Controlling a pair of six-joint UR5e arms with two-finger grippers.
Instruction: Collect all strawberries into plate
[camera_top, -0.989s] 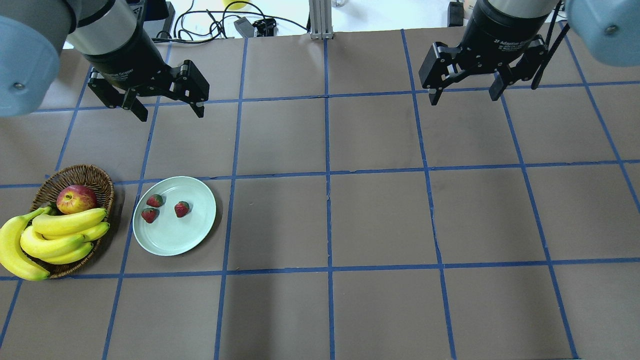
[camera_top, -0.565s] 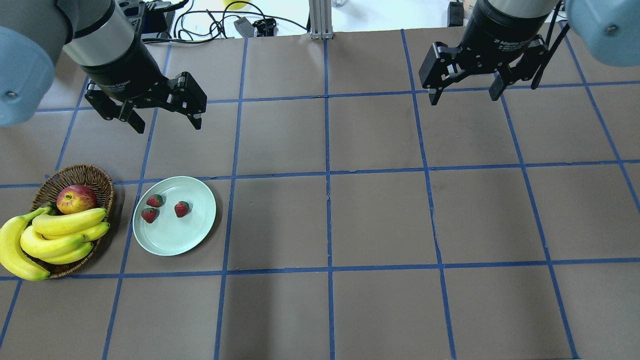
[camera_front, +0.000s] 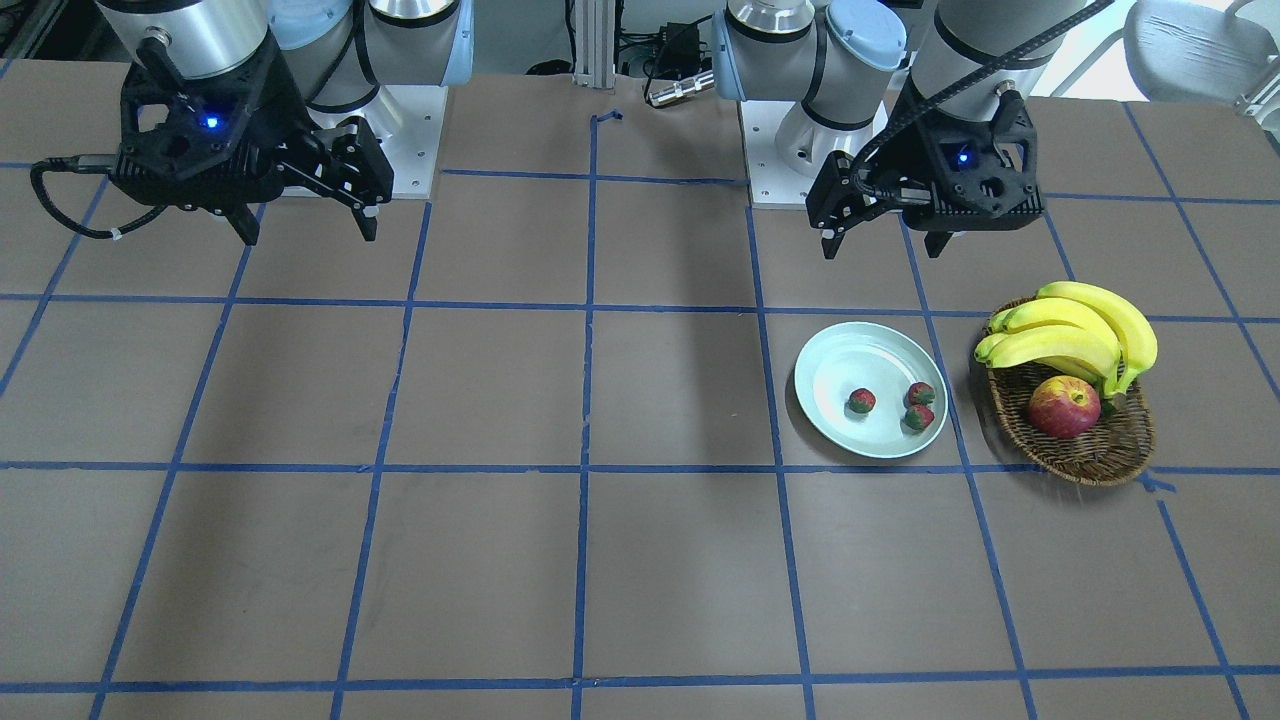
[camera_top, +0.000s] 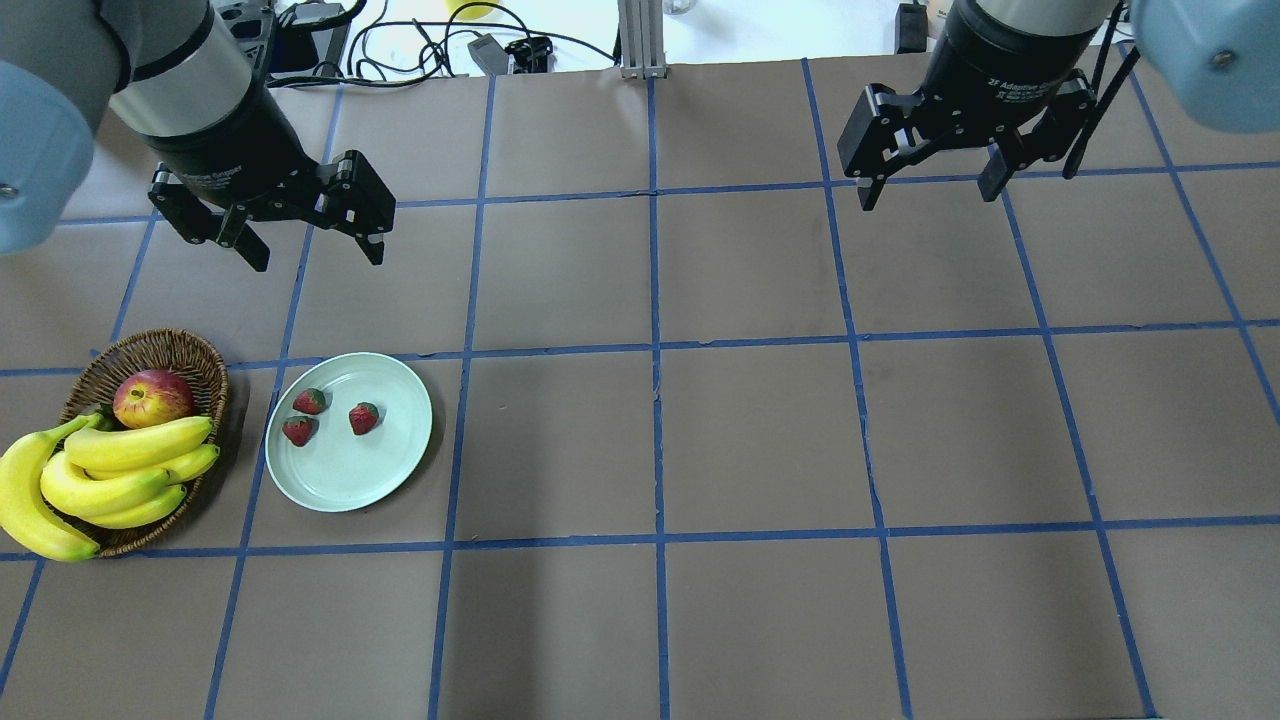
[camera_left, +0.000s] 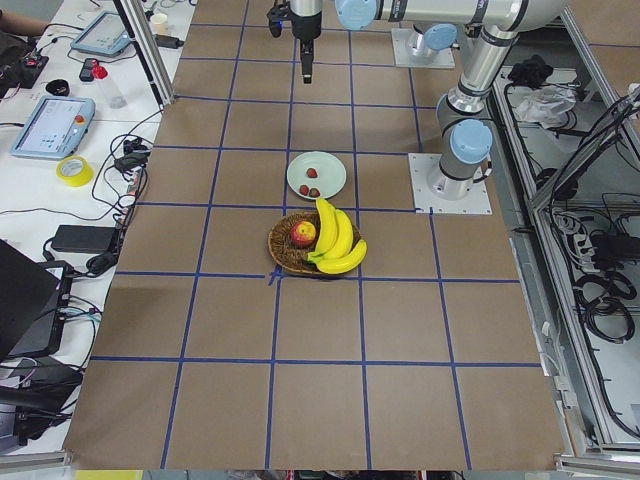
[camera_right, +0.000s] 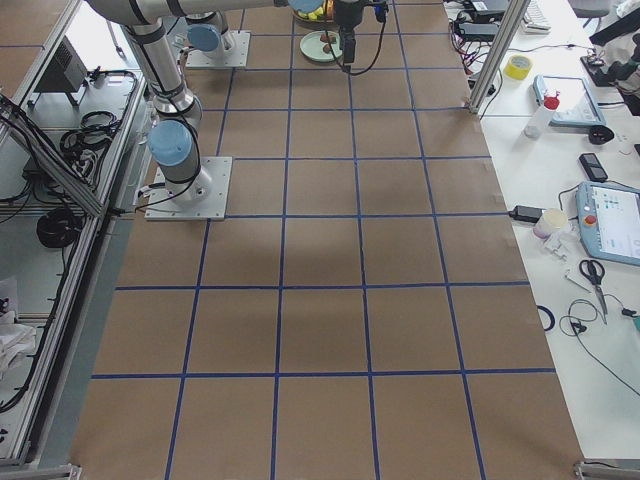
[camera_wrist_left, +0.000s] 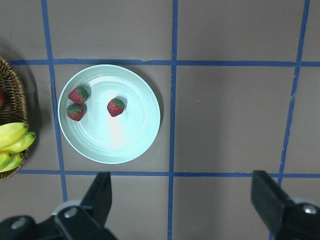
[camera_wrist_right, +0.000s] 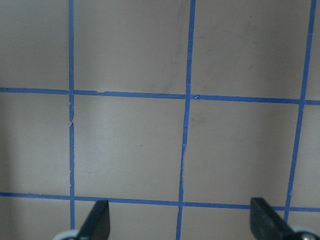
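Three small red strawberries (camera_top: 309, 401) (camera_top: 298, 431) (camera_top: 364, 418) lie on the pale mint-green plate (camera_top: 350, 480) at the table's left. They also show in the front view (camera_front: 861, 401) on the plate (camera_front: 850, 350) and in the left wrist view (camera_wrist_left: 115, 107) on the plate (camera_wrist_left: 130, 145). My left gripper (camera_top: 316, 255) is open and empty, high above the table behind the plate; it shows in the front view (camera_front: 882, 246) too. My right gripper (camera_top: 930, 195) is open and empty over the far right, also in the front view (camera_front: 305, 235).
A brown wicker basket (camera_top: 190, 350) with a red-yellow apple (camera_top: 152, 397) and a bunch of bananas (camera_top: 100, 480) stands left of the plate. The brown table surface has a blue tape grid. Cables and gear lie beyond the far edge.
My left gripper has moved toward the near side and slightly left, closer to the plate. The right gripper and the strawberries have not moved.
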